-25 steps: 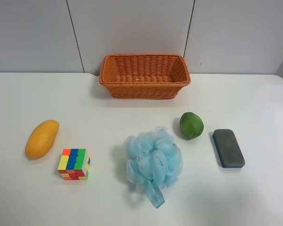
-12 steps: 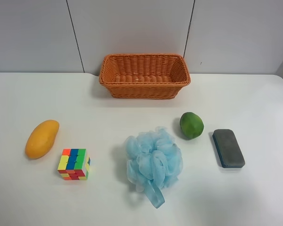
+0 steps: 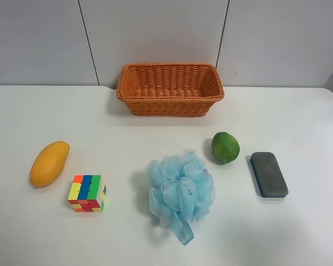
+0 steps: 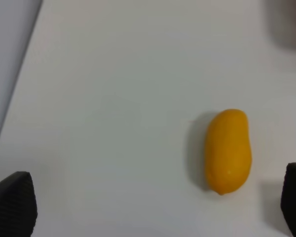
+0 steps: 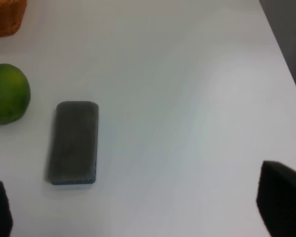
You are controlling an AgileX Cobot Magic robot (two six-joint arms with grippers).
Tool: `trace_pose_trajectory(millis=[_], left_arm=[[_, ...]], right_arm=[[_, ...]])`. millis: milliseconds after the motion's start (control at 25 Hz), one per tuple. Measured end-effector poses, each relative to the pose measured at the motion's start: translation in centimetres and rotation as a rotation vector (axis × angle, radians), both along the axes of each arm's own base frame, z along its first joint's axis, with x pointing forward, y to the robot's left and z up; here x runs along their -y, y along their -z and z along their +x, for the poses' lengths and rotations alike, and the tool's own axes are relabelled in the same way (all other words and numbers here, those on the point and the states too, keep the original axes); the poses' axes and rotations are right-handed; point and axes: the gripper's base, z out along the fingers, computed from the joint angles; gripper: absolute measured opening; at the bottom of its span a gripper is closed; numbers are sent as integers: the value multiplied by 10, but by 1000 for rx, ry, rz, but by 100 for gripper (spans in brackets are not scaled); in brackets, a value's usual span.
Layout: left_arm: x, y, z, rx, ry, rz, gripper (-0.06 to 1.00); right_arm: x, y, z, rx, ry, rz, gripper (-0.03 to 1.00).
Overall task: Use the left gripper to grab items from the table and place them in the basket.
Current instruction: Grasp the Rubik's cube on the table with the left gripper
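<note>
Five items are being pictured on the white bench (image 3: 299, 122): one mango (image 3: 49, 163) at 8 o'clock, long axis running 7 to 1; one puzzle cube (image 3: 87, 193) just beside it; one bath puff (image 3: 180, 188) at 6; one green fruit (image 3: 225, 147) and one eraser (image 3: 269, 174) at 4, the eraser lying 11 to 5. One basket (image 3: 170, 105) is being shown at 12, stretched 9 to 3. The left pincer (image 4: 153, 205) and right pincer (image 5: 140, 205) are being held wide open.
</note>
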Motion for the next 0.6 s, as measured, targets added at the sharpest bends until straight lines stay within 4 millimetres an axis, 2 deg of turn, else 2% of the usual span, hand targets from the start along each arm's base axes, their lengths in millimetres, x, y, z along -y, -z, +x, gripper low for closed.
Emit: trace_pose_trajectory(millis=[80, 160, 280, 440, 600], left_arm=[[2, -6, 31, -82, 31, -14, 99], [7, -3, 62, -188, 67, -19, 99], [24, 14, 107, -351, 150, -12, 99], [60, 40, 141, -483, 246, -40, 99], [94, 67, 156, -577, 292, -83, 99]], right_arm=[[0, 0, 0, 0, 0, 0, 99], [0, 0, 0, 0, 0, 0, 99], [0, 0, 0, 0, 0, 0, 99], [0, 0, 0, 0, 0, 0, 99], [0, 0, 0, 0, 0, 0, 99]])
